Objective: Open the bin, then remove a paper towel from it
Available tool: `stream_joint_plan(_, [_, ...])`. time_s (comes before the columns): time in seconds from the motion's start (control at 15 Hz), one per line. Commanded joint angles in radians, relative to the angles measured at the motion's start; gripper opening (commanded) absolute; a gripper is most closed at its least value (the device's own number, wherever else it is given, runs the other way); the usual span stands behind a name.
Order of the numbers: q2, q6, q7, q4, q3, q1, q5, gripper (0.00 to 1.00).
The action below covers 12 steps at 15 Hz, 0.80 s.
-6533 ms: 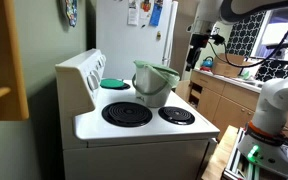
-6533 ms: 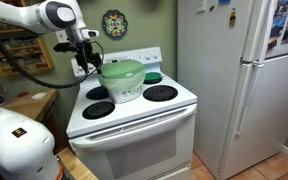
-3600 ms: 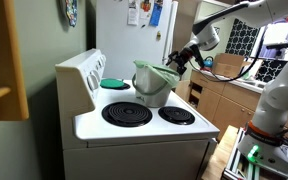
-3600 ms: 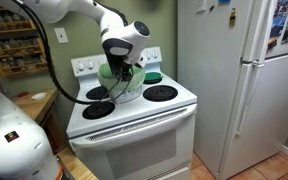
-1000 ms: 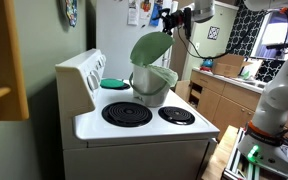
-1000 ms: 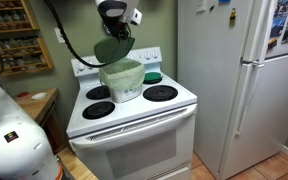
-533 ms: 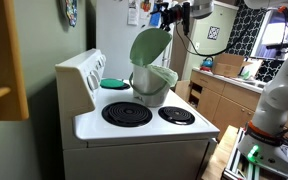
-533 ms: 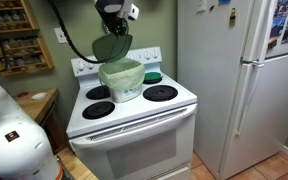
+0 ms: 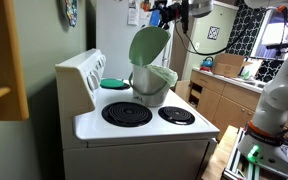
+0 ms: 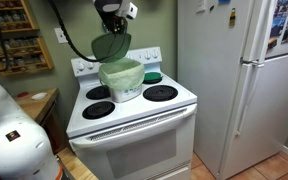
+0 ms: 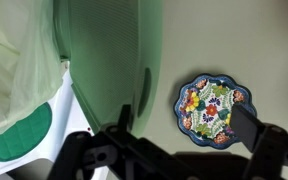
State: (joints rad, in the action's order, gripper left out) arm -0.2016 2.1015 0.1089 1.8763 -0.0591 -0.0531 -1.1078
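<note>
The bin stands on the stove between the burners, pale body with a light green rim. Its round green lid is tipped up, standing nearly upright on the hinge. My gripper hovers just above the lid's top edge, open. In the wrist view the lid fills the left half, and my gripper has its left finger against the lid's edge, with nothing between the fingers. I cannot make out a paper towel inside the bin.
The white stove has dark coil burners, and a flat teal disc lies on a rear one. A tall fridge stands beside the stove. A painted plate hangs on the wall behind.
The gripper has risen well up and the lid has swung from nearly closed to nearly upright. The bin itself has not moved.
</note>
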Motion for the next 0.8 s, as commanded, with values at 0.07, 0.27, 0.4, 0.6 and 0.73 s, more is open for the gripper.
stream_joint_plan(0.07, [0.004,0.028,-0.015,-0.012,0.003,-0.010,-0.069,1.00])
stream_joint_plan(0.27, [0.000,0.035,-0.010,-0.015,0.002,-0.005,-0.082,1.00])
stream_joint_plan(0.4, [0.001,0.037,-0.019,-0.014,-0.001,-0.001,-0.054,1.00])
stream_joint_plan(0.6, [-0.001,0.062,-0.046,-0.003,-0.004,0.011,0.013,1.00])
stream_joint_plan(0.73, [-0.010,0.102,-0.064,0.009,-0.006,0.021,0.091,1.00])
